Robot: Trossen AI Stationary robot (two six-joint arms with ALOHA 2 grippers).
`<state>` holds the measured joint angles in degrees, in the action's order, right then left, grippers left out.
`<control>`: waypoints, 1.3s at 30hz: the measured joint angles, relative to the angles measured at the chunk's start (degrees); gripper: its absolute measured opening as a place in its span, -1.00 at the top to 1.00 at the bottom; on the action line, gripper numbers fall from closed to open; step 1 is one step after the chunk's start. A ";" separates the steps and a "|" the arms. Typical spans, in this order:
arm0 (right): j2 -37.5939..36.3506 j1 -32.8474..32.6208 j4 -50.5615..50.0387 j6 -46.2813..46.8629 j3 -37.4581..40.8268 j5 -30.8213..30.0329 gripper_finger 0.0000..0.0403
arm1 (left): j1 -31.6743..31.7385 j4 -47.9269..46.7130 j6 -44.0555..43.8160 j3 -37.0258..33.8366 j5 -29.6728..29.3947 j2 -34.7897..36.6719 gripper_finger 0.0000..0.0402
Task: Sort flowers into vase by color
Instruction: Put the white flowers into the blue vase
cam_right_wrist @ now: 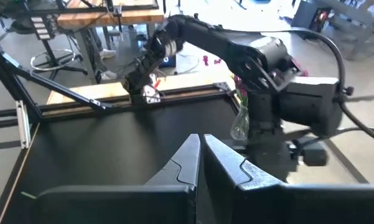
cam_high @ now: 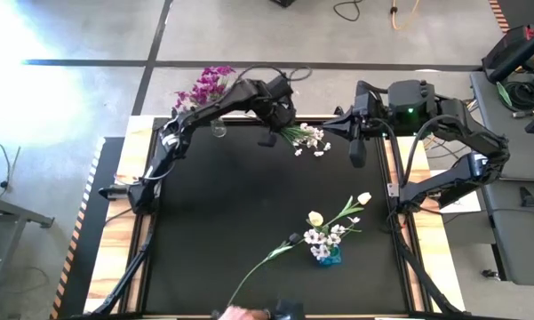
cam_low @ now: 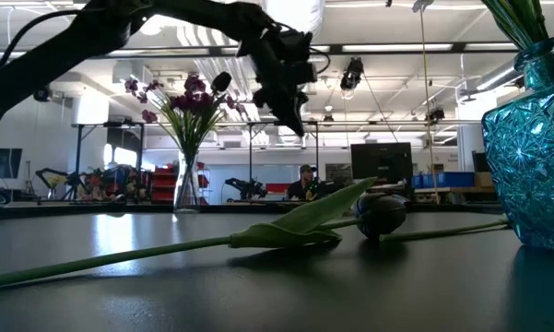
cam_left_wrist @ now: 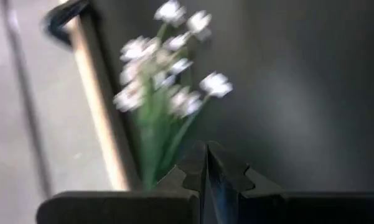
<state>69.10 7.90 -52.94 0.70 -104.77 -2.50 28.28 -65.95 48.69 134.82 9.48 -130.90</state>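
Our left pincer [cam_high: 268,133] hangs over the far edge of the bench [cam_high: 231,213], its jaws pressed together and empty above a white blossom spray [cam_high: 309,138], whose blooms fan out toward the right arm. From the left wrist we see those blossoms [cam_left_wrist: 168,74] just ahead of the closed fingers [cam_left_wrist: 196,171]. The low view shows the dark bud [cam_low: 381,214] lying on the bench beside the blue vase [cam_low: 533,148]. From above, the magenta flowers [cam_high: 204,86] stand in a clear vase [cam_high: 219,129] near the left pincer. Our right pincer [cam_high: 356,149] waits closed and empty nearby.
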 joint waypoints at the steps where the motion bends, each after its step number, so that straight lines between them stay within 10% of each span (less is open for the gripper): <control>1: 0.00 0.00 -0.84 0.10 0.00 -0.03 0.94 | -0.65 -0.38 -2.15 0.00 1.47 0.25 1.00; 16: -3.80 6.78 4.36 -4.77 17.06 3.27 0.96 | -8.83 7.36 -26.00 -5.27 7.65 4.84 1.00; 30: -11.58 14.14 13.29 -2.18 30.73 7.47 0.96 | -11.42 51.15 -46.61 -49.02 1.99 22.25 1.00; 39: -2.71 22.60 16.93 -2.75 29.26 10.50 0.95 | -12.78 55.49 -52.88 -69.07 -8.99 41.69 1.00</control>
<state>66.40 30.50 -36.01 -2.05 -75.51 8.00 15.51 -10.46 -4.19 65.75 0.49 -89.21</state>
